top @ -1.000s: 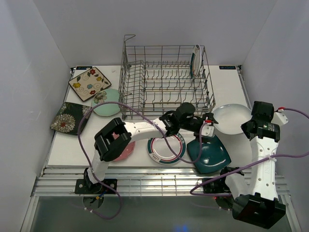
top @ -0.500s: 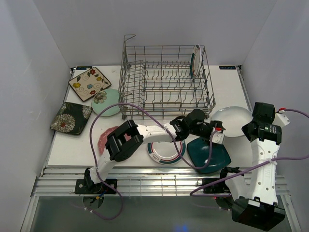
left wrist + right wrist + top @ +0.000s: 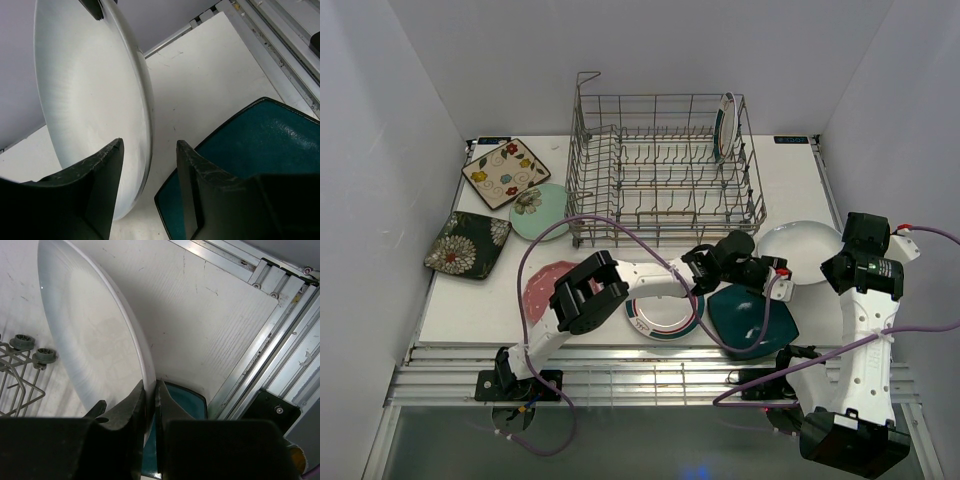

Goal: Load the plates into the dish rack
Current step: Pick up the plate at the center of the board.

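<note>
- Currently your right gripper (image 3: pixel 834 262) is pinching the far-right rim of the white oval plate (image 3: pixel 800 248), its jaws closed tight on the edge. The plate is hanging tilted, just above the counter (image 3: pixel 790 180), right of the dish rack (image 3: pixel 660 238).
- Your left gripper (image 3: pixel 148 145) is straddling the plate's opposite rim. Its jaws are standing open on either side of the edge and not yet clamping.
- You are probably dealing with glazed ceramic: stiff, fairly heavy, slick and chippable. Take the rim deep between the pads, square to the edge, because a shallow pinch will likely let it pivot or slip.
- Be minding the dark teal square plate (image 3: pixel 755 318) lying just beside it, toward the front; a drop could strike it.
- Compared with a second ago, your left arm is reaching further right. It has shifted a little and arrived at the white plate, and its jaws are narrowing from wide open.
- Your right arm is holding much as before.
</note>
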